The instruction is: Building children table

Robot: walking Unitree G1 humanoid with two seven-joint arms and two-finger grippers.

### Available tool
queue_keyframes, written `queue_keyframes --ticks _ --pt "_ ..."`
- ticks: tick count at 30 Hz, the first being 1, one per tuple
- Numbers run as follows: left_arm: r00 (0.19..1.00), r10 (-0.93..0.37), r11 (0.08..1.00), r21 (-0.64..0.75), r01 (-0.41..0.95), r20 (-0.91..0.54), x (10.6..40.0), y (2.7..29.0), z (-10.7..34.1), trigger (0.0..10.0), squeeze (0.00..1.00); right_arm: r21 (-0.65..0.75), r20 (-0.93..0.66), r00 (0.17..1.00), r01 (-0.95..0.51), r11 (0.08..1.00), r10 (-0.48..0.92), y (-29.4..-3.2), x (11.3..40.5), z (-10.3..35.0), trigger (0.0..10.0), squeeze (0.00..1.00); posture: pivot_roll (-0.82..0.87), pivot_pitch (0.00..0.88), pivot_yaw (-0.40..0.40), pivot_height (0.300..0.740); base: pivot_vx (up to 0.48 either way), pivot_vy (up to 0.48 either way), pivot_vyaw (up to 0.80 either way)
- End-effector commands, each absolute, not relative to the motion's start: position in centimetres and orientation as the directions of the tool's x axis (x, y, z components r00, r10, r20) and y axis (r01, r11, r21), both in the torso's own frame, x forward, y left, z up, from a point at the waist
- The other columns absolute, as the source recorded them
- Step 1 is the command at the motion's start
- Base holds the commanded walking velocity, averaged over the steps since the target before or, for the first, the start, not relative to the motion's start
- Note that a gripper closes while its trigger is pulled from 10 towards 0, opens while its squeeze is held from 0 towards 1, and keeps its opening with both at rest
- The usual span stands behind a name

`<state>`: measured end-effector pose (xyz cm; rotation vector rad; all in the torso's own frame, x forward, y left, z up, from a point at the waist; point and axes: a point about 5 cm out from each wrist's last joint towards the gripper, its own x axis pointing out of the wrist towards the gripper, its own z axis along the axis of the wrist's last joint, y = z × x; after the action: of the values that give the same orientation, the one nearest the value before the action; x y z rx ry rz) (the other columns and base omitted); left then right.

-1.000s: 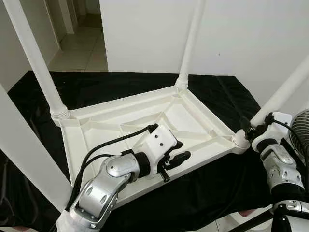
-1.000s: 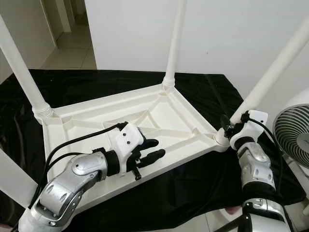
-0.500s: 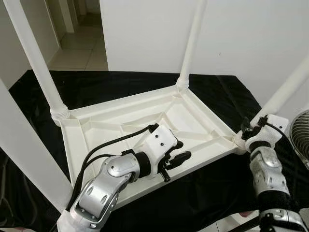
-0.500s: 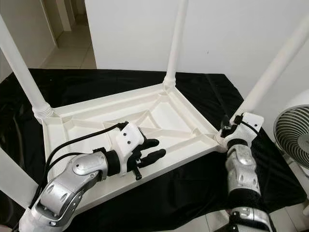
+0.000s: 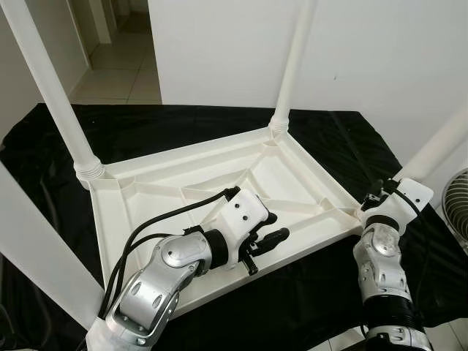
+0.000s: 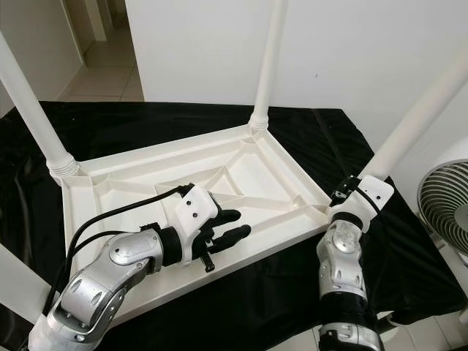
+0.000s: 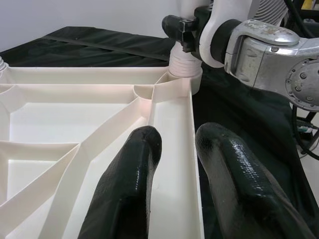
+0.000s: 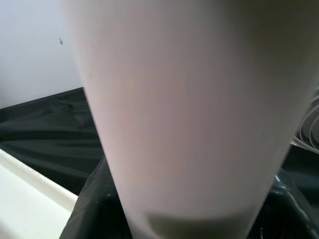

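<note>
A white plastic table (image 5: 175,172) lies upside down on a black cloth (image 5: 183,124), its legs pointing up. My left gripper (image 5: 272,228) rests over the near rim; in the left wrist view its fingers (image 7: 134,174) stand open, straddling the rim wall (image 7: 193,149) without squeezing it. My right gripper (image 5: 374,199) sits at the base of the near right leg (image 5: 439,142), right above its ribbed collar (image 7: 185,67). The right wrist view has that leg (image 8: 189,109) very close, between the dark fingers, so the gripper looks shut on it.
Other legs rise at the far left (image 5: 55,88), far right (image 5: 292,66) and near left (image 5: 29,241). A fan (image 6: 446,205) stands to the right of the cloth. White walls are behind, with a tiled doorway (image 5: 117,66) at the back left.
My right forearm has swung in from the right and now stands more upright under the near right leg's base. The left arm has stayed put.
</note>
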<state>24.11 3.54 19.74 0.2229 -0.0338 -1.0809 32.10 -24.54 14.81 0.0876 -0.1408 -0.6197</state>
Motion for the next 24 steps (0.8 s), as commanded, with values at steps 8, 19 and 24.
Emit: queue_keyframes --ticks 8,19,24 --pt "0.480 -0.874 0.458 0.200 0.866 -0.079 23.9 3.5 19.8 10.0 0.00 0.097 -0.130 0.757 0.652 0.752 -0.640 -25.3 32.0 11.2 10.0 0.00 0.03 0.057 -0.004 0.740 0.000 0.000 0.00" --pt "0.475 -0.876 0.452 0.205 0.868 -0.079 24.0 3.5 20.0 10.0 0.00 0.132 -0.179 0.640 0.768 0.627 -0.747 -25.8 32.6 12.3 10.0 0.00 0.03 0.056 -0.004 0.740 0.000 0.000 0.00" --pt "0.480 -0.874 0.457 0.203 0.866 -0.078 23.9 3.5 20.0 10.0 0.00 0.129 -0.146 0.559 0.828 0.545 -0.816 -25.8 32.2 12.8 10.0 0.00 0.04 0.062 -0.011 0.740 0.000 0.000 0.00"
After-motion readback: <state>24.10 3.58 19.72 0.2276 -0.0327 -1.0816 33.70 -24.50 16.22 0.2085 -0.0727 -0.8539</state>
